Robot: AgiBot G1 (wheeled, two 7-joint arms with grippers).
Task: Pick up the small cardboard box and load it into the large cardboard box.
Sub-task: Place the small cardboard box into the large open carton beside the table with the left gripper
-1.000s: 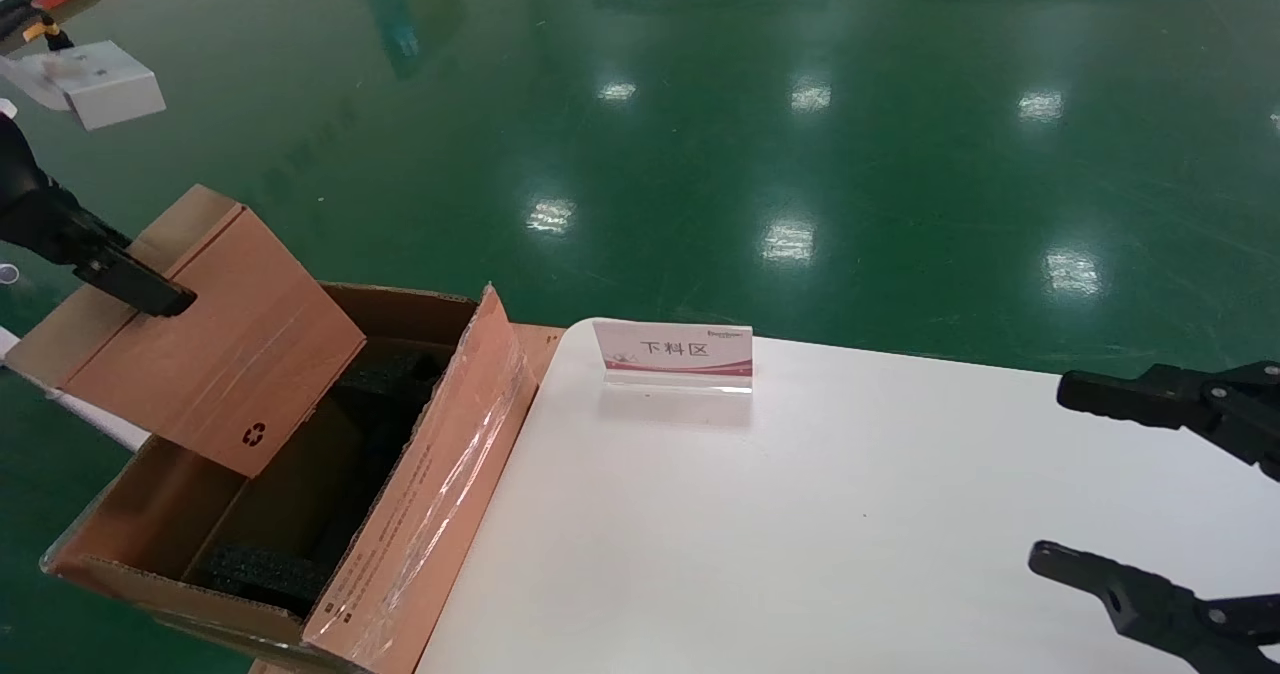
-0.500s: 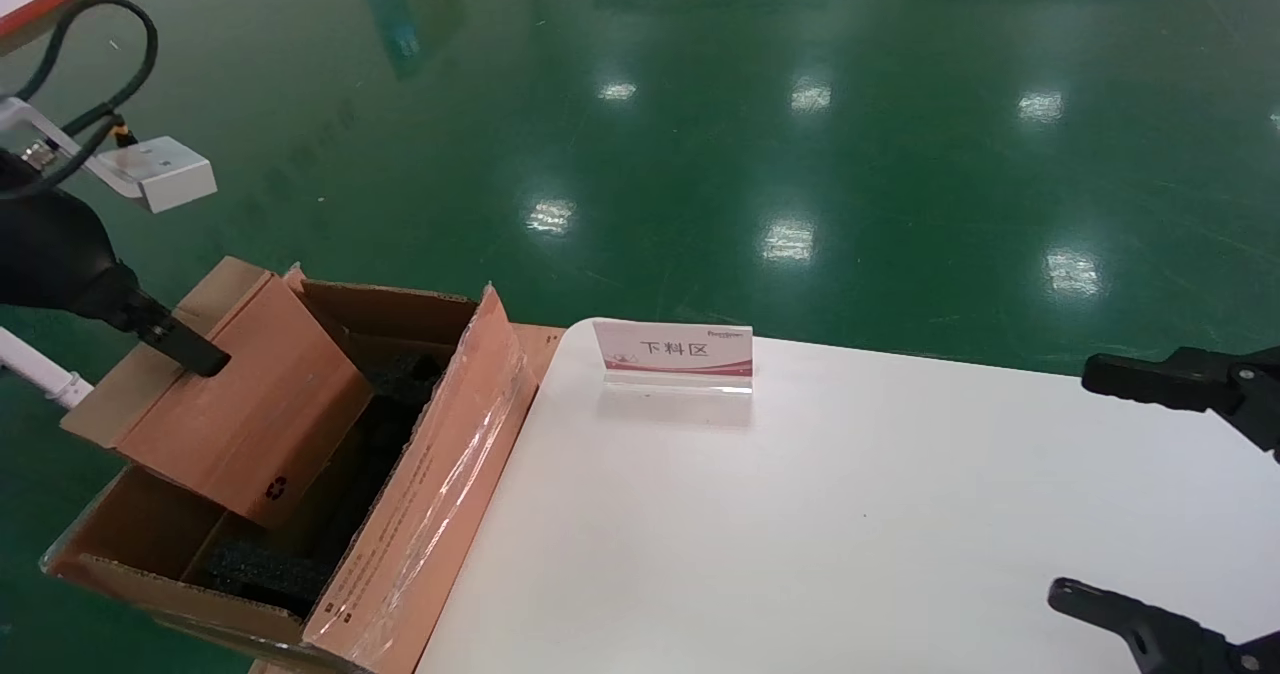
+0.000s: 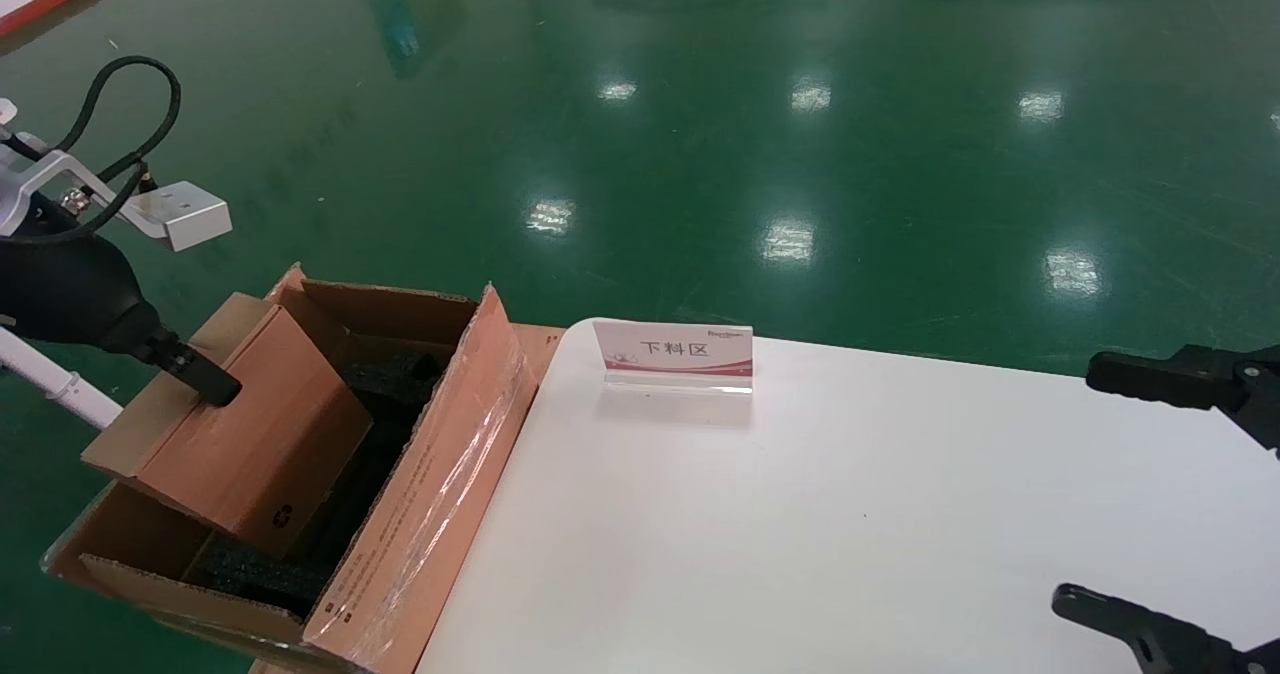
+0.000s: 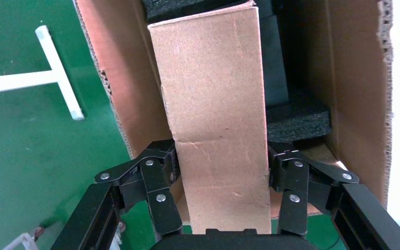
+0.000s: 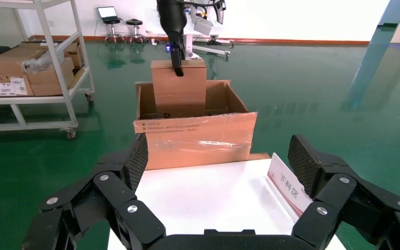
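Note:
The small cardboard box, plain brown with a black recycling mark at its low corner, hangs tilted with its lower end inside the large cardboard box. My left gripper is shut on the small box's upper end; in the left wrist view its fingers clamp both sides of the box. Black foam lies in the carton beneath. My right gripper is open and empty over the table's right edge. The right wrist view shows the small box standing in the carton.
A white table stands right of the carton, with a small sign stand at its far edge. The floor is green. A white pipe frame lies beside the carton. A shelf cart with boxes stands far off.
My left gripper has lowered the small box from above the carton down into it, and the box now sits deeper. My right gripper has opened wider in place.

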